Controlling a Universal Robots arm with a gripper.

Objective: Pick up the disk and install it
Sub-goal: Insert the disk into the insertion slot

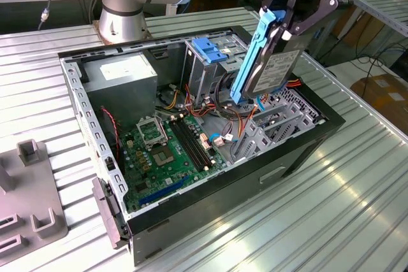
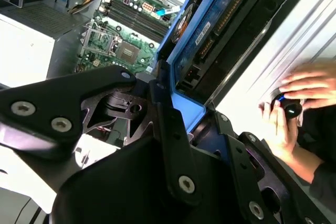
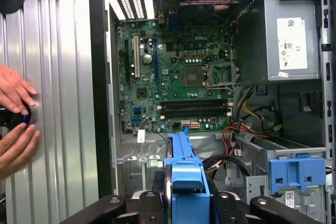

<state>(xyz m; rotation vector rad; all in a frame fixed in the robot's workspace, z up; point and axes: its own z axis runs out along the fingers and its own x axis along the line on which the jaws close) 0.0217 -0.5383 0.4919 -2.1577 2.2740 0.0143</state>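
Fingers (image 2: 169, 140) – disk (image 1: 273, 68) between them

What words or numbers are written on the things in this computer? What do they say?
Only "DELL" on the motherboard is clear enough to quote.
White label on the disk: black print, too small to read.
White label on the power-supply box: too small to read.
Other white marks on the motherboard: too tiny to read.

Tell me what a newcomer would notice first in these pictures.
The gripper holds the disk tilted above the open computer case. Inside lies the green motherboard. In the first wrist view a person's hand is over the ribbed table beside the case.
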